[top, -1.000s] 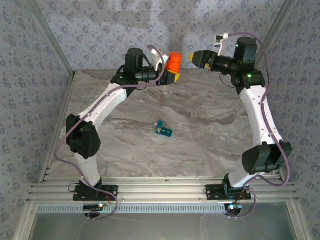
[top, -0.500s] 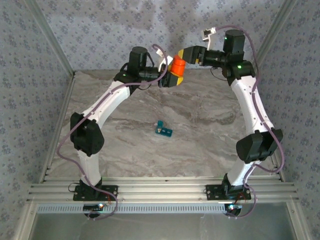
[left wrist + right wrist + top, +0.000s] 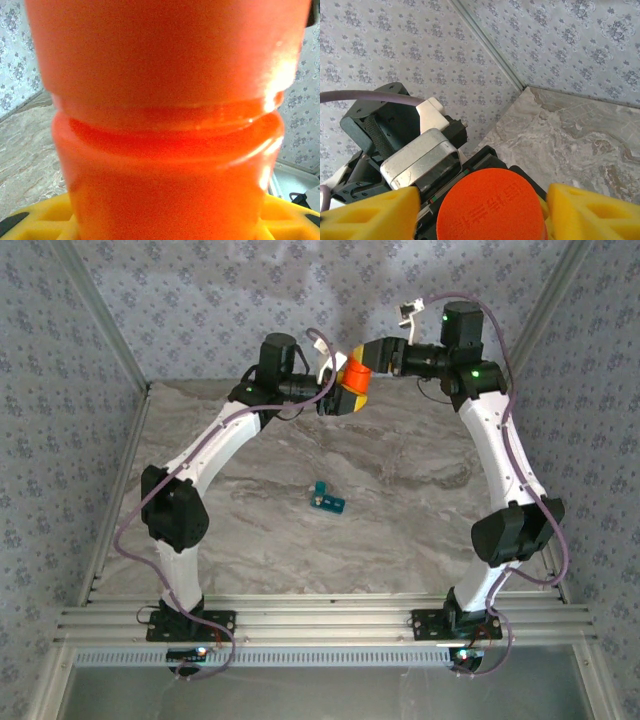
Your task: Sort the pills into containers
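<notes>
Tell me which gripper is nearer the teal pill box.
Left, slightly. The left gripper holds the orange bottle beyond the pill box at the table's far end. The right gripper flanks the bottle's cap, farther back still.

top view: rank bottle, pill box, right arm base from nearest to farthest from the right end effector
1. bottle, at the right end effector, far side
2. pill box, table centre
3. right arm base, near edge, right

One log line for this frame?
left gripper: holds orange bottle aloft | right gripper: around its cap, grip unclear | pill box: on table, untouched
</notes>
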Motion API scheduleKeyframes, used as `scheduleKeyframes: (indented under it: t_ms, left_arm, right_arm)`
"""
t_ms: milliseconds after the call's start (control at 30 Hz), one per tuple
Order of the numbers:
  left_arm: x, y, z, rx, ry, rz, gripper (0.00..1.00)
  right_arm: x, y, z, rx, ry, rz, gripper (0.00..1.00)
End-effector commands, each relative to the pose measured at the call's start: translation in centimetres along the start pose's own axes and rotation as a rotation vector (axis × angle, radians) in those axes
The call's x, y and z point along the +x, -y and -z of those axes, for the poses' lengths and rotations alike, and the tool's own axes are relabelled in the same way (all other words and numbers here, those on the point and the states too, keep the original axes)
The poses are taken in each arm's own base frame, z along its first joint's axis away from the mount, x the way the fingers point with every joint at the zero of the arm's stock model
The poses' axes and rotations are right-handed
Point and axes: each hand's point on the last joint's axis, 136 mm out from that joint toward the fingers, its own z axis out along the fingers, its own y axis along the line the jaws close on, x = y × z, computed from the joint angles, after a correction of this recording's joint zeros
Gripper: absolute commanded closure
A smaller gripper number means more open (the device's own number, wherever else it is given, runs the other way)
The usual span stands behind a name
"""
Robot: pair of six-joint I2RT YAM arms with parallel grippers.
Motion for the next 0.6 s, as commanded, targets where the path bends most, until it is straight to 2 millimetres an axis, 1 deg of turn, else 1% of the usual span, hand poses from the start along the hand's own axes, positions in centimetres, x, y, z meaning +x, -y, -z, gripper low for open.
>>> scheduleKeyframes:
  t_ms: [0, 167, 267, 400, 533, 567]
  left_arm:
    - [-2.6, 1.7, 0.4, 0.042, 0.041, -0.077, 1.00]
    - [-2.9, 1.9, 0.5, 0.044, 0.044, -0.083, 1.00]
    - [-2.9, 1.9, 0.4, 0.042, 0.044, -0.083, 1.00]
    - [-3.4, 2.1, 0.4, 0.019, 0.052, -0.096, 1.00]
    - [-4.4, 1.8, 0.5, -0.073, 0.080, -0.146, 1.00]
    - [-4.8, 2.1, 0.5, -0.098, 0.092, -0.175, 1.00]
  right_arm:
    - [0.4, -0.5, -0.3, -0.022, -0.021, 0.002, 0.39]
    - [0.8, -0.5, -0.4, -0.019, -0.029, 0.000, 0.51]
    - [0.9, -0.3, -0.4, -0.009, -0.029, -0.005, 0.56]
    - [1.4, 0.3, -0.4, 0.039, -0.026, -0.024, 0.58]
    - [2.4, 1.4, -0.5, 0.134, -0.003, -0.054, 0.60]
    - [2.7, 1.7, -0.6, 0.163, 0.008, -0.061, 0.61]
